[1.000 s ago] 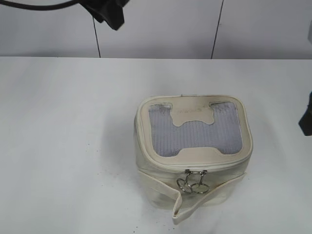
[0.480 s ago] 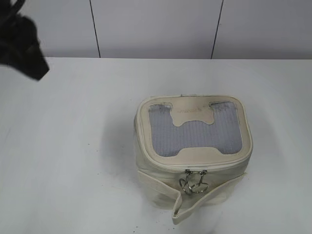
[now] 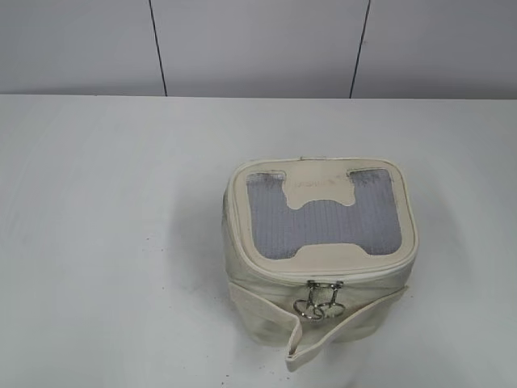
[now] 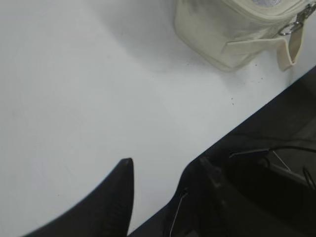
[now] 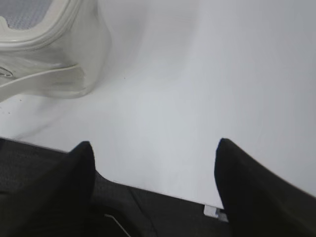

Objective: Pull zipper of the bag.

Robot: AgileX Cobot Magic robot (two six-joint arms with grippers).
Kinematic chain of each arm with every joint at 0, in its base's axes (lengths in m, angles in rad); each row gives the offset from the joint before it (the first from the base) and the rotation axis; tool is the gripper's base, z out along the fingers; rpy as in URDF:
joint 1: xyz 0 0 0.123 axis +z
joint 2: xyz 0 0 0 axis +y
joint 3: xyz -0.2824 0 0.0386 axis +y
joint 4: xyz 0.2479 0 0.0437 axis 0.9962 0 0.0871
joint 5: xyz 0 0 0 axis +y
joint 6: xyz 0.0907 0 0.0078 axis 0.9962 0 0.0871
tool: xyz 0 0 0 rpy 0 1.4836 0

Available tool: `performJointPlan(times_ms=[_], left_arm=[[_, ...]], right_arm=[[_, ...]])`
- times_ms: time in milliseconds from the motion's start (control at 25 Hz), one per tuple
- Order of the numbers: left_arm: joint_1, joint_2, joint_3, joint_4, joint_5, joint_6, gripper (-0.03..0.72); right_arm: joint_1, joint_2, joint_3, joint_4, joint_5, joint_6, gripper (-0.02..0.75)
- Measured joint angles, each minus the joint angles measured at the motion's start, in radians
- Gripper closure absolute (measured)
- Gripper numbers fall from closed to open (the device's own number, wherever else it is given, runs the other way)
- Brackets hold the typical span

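Observation:
The cream-white bag [image 3: 266, 279] stands on the white table, right of centre near the front edge, lid up with its grey mesh window showing. The zipper [image 3: 365, 274] runs round the lid edge. Its two silver sliders [image 3: 325, 285] meet at the front, ring pulls hanging. A loose flat strap [image 3: 311, 343] droops below them. Neither gripper shows in the exterior view. In the left wrist view the left gripper [image 4: 165, 170] is open and empty, far from the bag [image 4: 217, 34]. In the right wrist view the right gripper [image 5: 155, 160] is wide open and empty, with the bag [image 5: 74, 64] at upper left.
The white table [image 3: 105, 242] has a grey panelled wall [image 3: 258, 44] behind it. Both wrist views show the table's front edge with a dark area and cables beyond it [image 4: 276, 158] [image 5: 148, 212]. Both grippers hover near that edge.
The dark left arm went from the top of the exterior view to the far left, then out of view. The dark shape at the right edge also left. The ring pulls shifted slightly.

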Motion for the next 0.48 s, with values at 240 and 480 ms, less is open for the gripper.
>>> performJointPlan(times_ms=[240,480], left_arm=[[0.000,-0.362,0.159,0.001,-0.059,0.000,0.377],[0.000,-0.567,0.174,0.056,-0.042,0.000,0.377]], right_arm=[[0.000,-0.244,0.057,0.019,0.000,-0.031,0.150],[0.000,-0.296,0.060,0.048,-0.002,-0.071,0.150]])
